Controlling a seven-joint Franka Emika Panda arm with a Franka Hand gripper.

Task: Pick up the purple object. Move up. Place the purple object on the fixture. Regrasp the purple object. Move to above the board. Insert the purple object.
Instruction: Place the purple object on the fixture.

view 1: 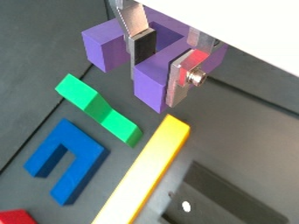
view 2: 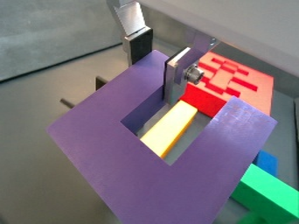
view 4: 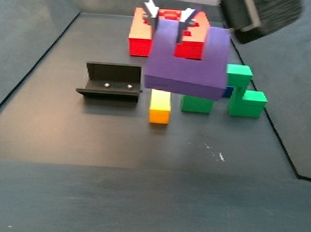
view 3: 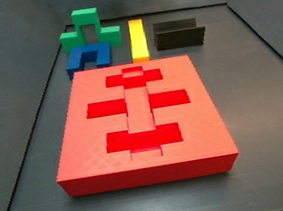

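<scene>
Dark floor below: we find the end effector (view 4: pixel 170 17) pinching the purple object (view 4: pixel 189 62) aloft, the fixture (view 4: pixel 111 83) lying low beside it.

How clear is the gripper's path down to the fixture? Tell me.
Probably clear. The gripper, shut on the purple object, hangs high above the floor; the fixture stands apart with nothing on it, the yellow block beside it.
</scene>
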